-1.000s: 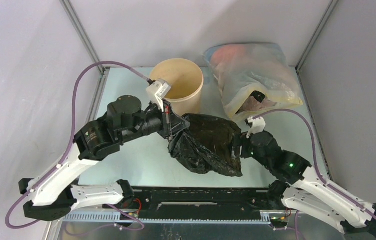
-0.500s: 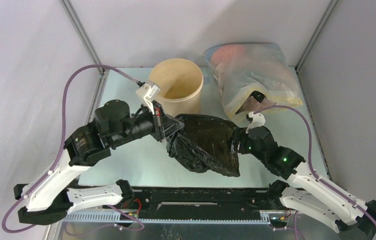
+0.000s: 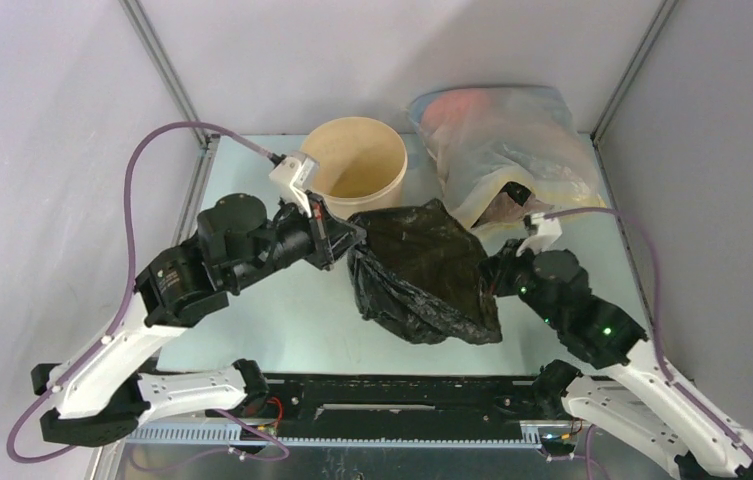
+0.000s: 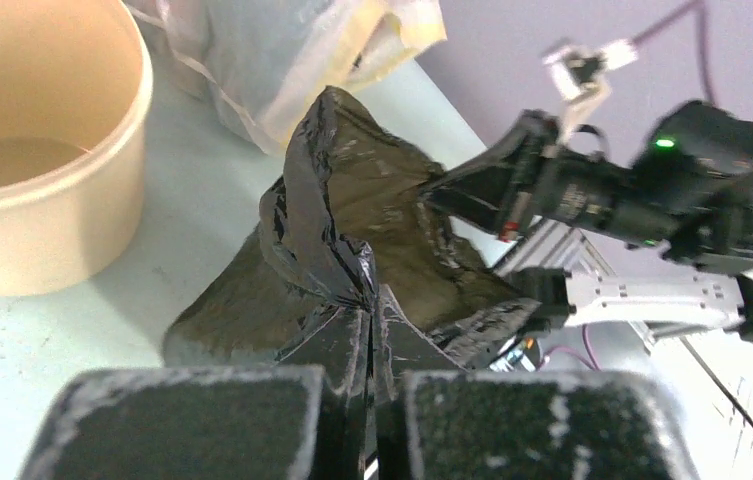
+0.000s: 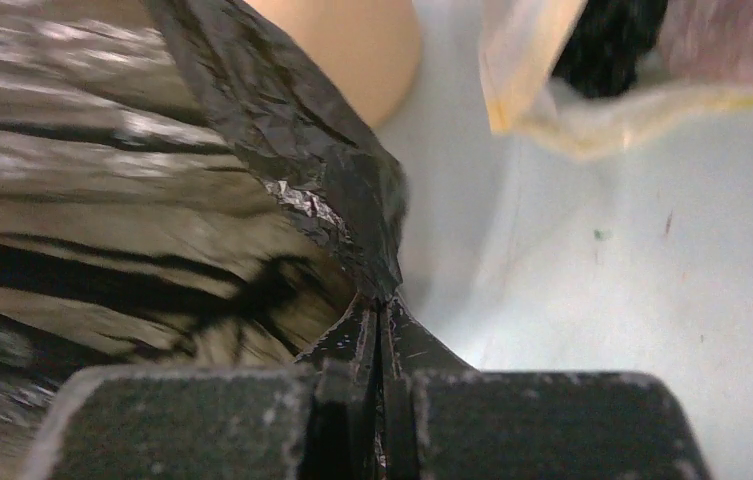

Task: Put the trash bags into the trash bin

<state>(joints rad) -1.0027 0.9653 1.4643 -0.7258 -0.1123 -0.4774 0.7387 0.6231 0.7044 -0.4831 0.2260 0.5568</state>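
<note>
The glossy black trash bag (image 3: 420,272) hangs stretched between my two arms, just in front of the round tan trash bin (image 3: 357,170). My left gripper (image 3: 350,238) is shut on the bag's left edge; in the left wrist view its fingertips (image 4: 372,310) pinch a crinkled fold of the bag (image 4: 352,240), with the bin (image 4: 42,150) at the upper left. My right gripper (image 3: 492,275) is shut on the bag's right edge. In the right wrist view the film (image 5: 282,130) gathers into the closed tips (image 5: 380,318), and the bin's wall (image 5: 352,40) shows behind it.
A large translucent whitish-yellow bag (image 3: 502,150) with pinkish contents lies at the back right, close to the bin and the right arm. Metal frame posts (image 3: 167,75) rise at the back corners. The pale table surface (image 3: 282,310) runs under the black bag.
My right gripper has closed on the bag's right edge and moved up. The bag has lifted and spread toward the bin. The left arm shifted slightly, still gripping.
</note>
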